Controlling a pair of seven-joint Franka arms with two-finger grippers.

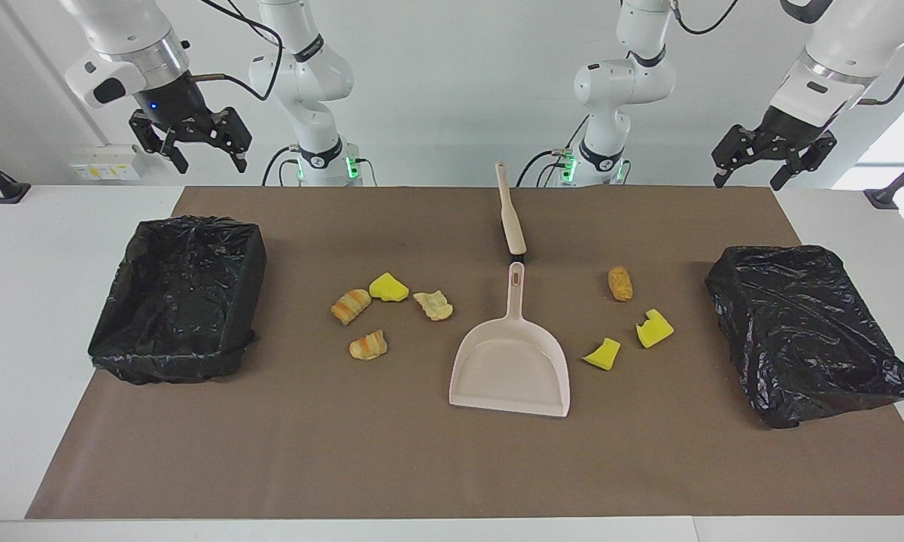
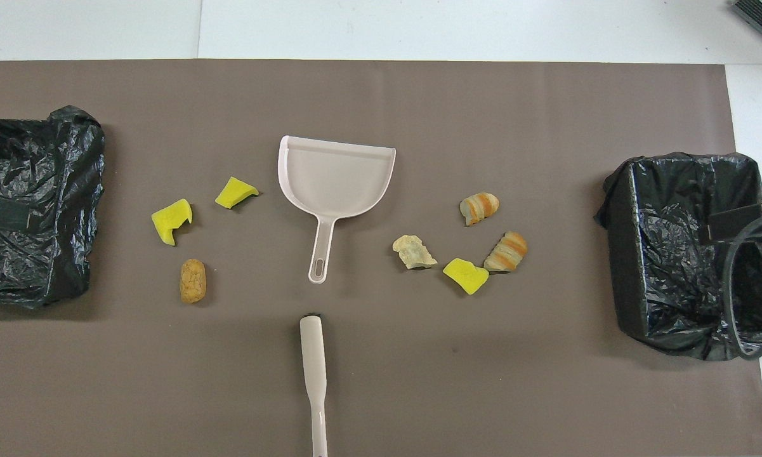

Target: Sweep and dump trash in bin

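Brown mat (image 1: 421, 467): two bins (image 1: 177, 297) (black-lined), dustpan (image 1: 510, 373).

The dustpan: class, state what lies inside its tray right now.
Nothing lies inside the dustpan: its beige tray is bare in both views. All seven trash scraps rest on the brown mat beside it. The mat under the tray is covered.

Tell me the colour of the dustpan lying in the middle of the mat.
The dustpan is pale beige all over; the overhead view shows it best.
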